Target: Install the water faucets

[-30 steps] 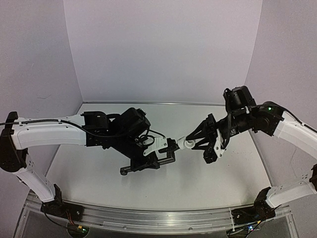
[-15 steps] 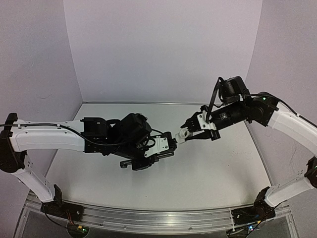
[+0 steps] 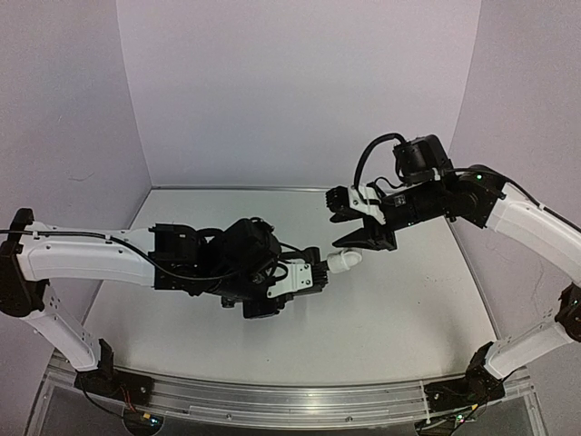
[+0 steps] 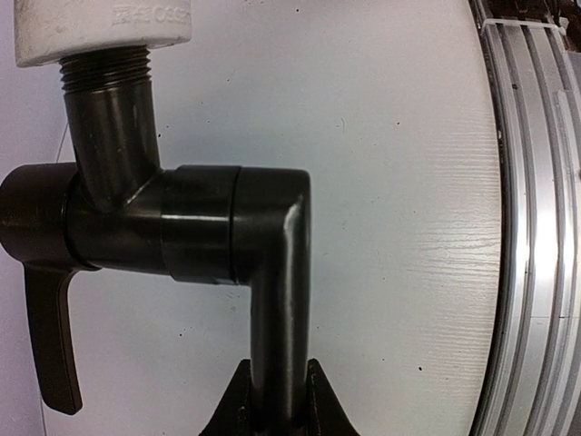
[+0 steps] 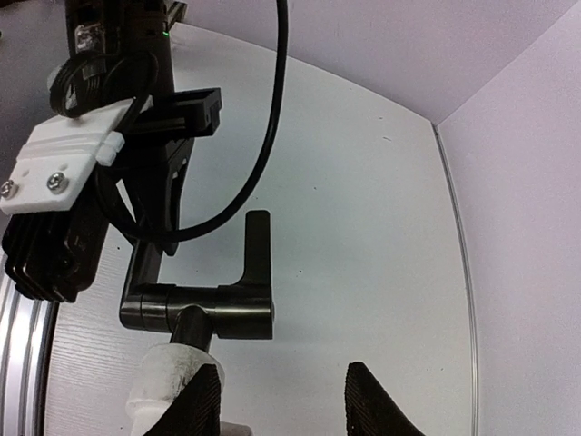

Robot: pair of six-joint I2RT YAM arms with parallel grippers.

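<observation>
above the table (image 3: pixel 408 313) centre, our left pincer (image 3: pixel 304 272) grips the black pipe (image 4: pixel 272 272), with the white fitting (image 3: pixel 345 262) screwed on its threaded end. right pincer (image 3: pixel 334 222) has just let go and backed off, jaws apart, empty. threads still show, so we read the fitting as not yet seated.
</observation>
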